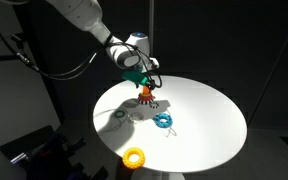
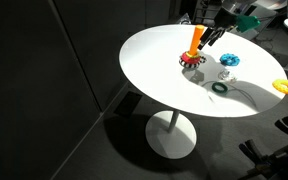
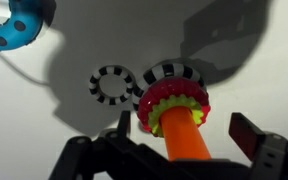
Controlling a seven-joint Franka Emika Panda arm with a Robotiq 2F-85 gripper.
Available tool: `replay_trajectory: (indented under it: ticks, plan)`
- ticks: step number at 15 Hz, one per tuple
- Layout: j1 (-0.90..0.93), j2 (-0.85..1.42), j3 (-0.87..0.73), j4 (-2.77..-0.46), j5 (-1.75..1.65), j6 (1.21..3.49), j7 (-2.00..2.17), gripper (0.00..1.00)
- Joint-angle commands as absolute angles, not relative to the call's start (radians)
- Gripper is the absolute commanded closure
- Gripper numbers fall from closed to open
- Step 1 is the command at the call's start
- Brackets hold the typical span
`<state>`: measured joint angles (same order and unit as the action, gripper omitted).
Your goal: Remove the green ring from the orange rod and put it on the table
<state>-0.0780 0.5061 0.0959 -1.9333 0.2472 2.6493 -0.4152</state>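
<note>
The orange rod stands upright on its red toothed base, with a yellow-green toothed disc round its foot. It shows in both exterior views. My gripper is open, with one finger on each side of the rod, not touching it. It hangs level with the rod's upper part in both exterior views. The dark green ring lies flat on the white table, apart from the rod; it also shows in an exterior view. It is out of the wrist view.
A bright blue toothed ring lies near the rod. An orange-yellow ring lies near the table's edge. Two black-and-white toothed rings sit by the rod's base.
</note>
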Motion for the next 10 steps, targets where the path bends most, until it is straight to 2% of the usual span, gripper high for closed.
replay_trajectory:
  ticks: [1,10]
  plan:
    - [-0.086,0.57,0.108,-1.868,0.178,2.685,-0.399,0.0]
    - [-0.108,0.639,0.161,-1.825,0.139,2.74,-0.417,0.0]
